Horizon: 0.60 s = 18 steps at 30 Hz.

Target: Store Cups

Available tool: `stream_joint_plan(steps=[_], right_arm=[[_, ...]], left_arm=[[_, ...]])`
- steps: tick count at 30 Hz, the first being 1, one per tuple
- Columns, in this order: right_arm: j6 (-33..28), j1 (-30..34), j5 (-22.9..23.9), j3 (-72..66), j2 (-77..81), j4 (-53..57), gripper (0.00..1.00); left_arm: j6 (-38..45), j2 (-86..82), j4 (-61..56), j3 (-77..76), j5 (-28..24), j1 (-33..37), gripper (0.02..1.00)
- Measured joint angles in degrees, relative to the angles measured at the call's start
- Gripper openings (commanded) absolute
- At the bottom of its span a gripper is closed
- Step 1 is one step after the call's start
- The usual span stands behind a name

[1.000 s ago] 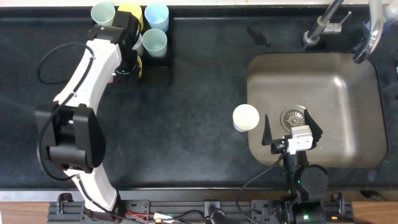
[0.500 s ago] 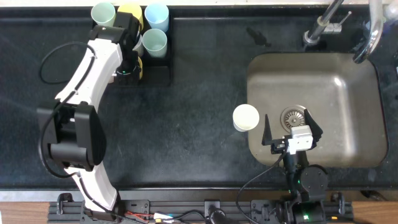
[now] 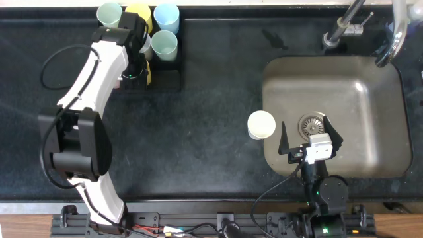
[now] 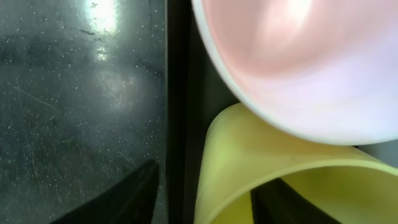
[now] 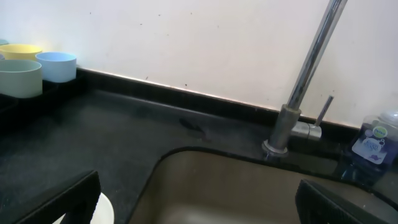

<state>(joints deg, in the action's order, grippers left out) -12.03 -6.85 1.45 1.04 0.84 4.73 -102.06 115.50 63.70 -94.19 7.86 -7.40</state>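
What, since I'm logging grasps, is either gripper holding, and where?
Nothing looks clamped. The left gripper straddles the wall of the yellow cup, outer finger apart; the right gripper is open, empty.

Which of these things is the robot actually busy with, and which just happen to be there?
Part of the job: yellow cup, pink cup, blue cup, green cup, second green cup, white cup on the counter, black rack, left gripper.

Just there: sink, faucet, soap bottle.

The yellow cup (image 3: 139, 8) is mostly hidden beneath the left arm (image 3: 99, 66).
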Motion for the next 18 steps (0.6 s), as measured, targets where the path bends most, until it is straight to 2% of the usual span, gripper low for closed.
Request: stream_joint_plan(steps=[11,15,18], right_arm=[[-0.02,0.00,0.02,0.00,0.00,0.00,0.996],[-0.02,0.00,0.02,0.00,0.00,0.02,0.993],[0.00,0.00,0.00,0.00,0.00,0.04,0.996]], left_arm=[[-2.25,-7.54,1.84,0.02,1.36,0.00,0.678],[-3.06,-13.40,1.66,0.09,1.64,0.00,0.790],[-0.74,-19.58,-1.62,0.24,3.26,0.00,0.875]])
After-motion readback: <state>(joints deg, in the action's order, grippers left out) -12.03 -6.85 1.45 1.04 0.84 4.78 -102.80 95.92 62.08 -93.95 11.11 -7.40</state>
